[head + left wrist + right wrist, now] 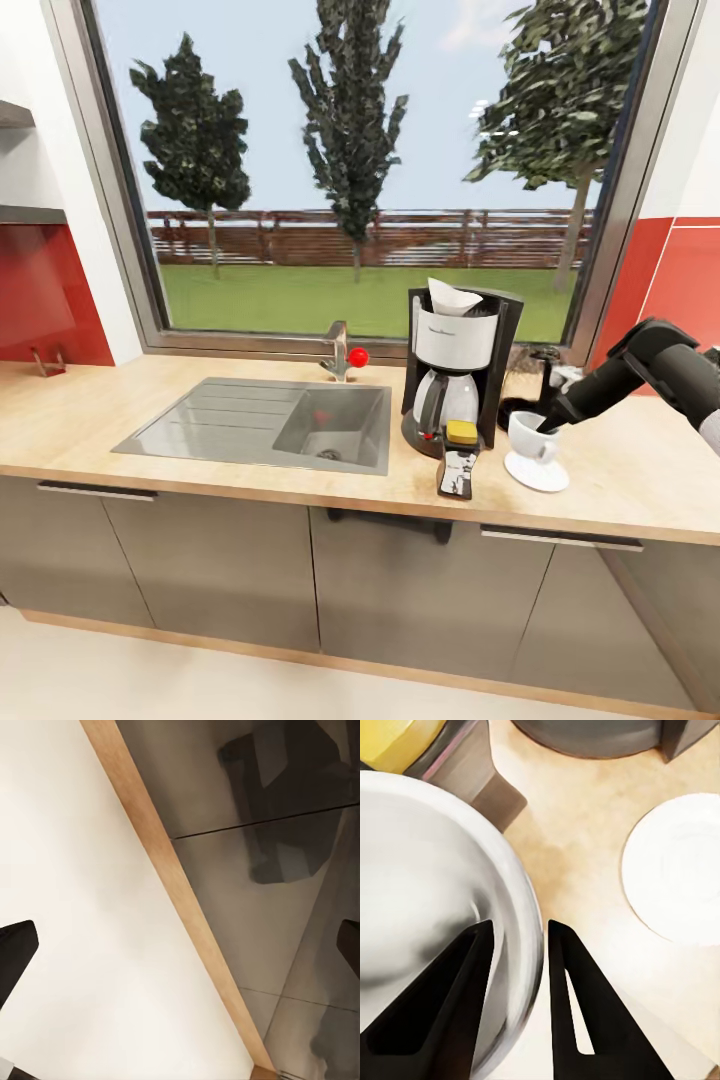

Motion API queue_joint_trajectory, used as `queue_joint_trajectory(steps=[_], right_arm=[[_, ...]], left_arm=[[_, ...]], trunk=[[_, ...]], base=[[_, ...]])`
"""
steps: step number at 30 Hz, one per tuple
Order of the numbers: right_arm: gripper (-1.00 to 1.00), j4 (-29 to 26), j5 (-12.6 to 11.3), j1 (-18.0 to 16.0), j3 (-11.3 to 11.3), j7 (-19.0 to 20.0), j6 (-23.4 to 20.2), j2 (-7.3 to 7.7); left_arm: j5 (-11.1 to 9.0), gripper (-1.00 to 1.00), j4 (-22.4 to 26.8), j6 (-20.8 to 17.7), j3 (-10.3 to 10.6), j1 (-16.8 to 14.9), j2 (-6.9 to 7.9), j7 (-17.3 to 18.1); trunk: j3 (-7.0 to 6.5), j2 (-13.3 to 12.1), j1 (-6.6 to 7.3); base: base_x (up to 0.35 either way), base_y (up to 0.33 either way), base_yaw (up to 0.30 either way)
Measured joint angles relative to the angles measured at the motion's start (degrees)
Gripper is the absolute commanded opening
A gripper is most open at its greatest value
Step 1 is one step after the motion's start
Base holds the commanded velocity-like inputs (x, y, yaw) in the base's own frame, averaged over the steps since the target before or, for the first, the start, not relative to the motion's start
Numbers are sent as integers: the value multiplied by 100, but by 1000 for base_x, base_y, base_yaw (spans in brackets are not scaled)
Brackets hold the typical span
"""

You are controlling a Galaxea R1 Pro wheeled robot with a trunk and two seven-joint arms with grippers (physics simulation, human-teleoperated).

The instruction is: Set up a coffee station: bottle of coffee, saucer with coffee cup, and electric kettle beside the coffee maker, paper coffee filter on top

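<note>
The coffee maker (455, 380) stands on the countertop (200, 470) right of the sink, with a white paper filter (452, 297) on top. A dark bottle of coffee with a yellow cap (459, 455) sits at its front. My right gripper (548, 422) is shut on the rim of the white coffee cup (528, 438), one finger (472, 975) inside the cup (427, 870) and one outside. The cup is held well above the counter. The white saucer (537, 472) lies bare beside it (682, 870). A dark kettle (545, 368) stands behind. My left gripper (180, 949) is open, hanging low.
A steel sink (270, 425) with a red-knobbed tap (342, 352) takes the counter's middle. A large window runs behind. Grey cabinet fronts (247, 787) and a wooden plinth (180, 900) over the pale floor (82, 907) face the left wrist camera.
</note>
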State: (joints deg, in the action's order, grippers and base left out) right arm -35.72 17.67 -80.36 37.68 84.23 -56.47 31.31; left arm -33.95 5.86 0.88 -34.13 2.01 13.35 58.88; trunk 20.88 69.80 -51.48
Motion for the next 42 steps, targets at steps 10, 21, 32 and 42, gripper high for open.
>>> queue_joint_trajectory(steps=[10, 21, 32, 42], right_arm=[[-100, 244, 28, 0, -8, -32, -4, -32], [-100, 283, 31, -1, -9, -328, -10, -10], [-100, 295, 23, -1, -3, -430, -15, -18], [-100, 286, 11, -1, -1, -420, -7, -16]], left_arm=[[0, 100, -1, 0, 0, 0, 0, 0], [0, 100, 2, 0, 0, 0, 0, 2], [0, 100, 4, 0, 0, 0, 0, 1], [0, 100, 1, 0, 0, 0, 0, 0]], trunk=[[0, 0, 0], [0, 0, 0], [0, 0, 0], [0, 0, 0]], base=[[0, -1, 0], [0, -81, 0], [0, -31, 0], [26, -46, 0]])
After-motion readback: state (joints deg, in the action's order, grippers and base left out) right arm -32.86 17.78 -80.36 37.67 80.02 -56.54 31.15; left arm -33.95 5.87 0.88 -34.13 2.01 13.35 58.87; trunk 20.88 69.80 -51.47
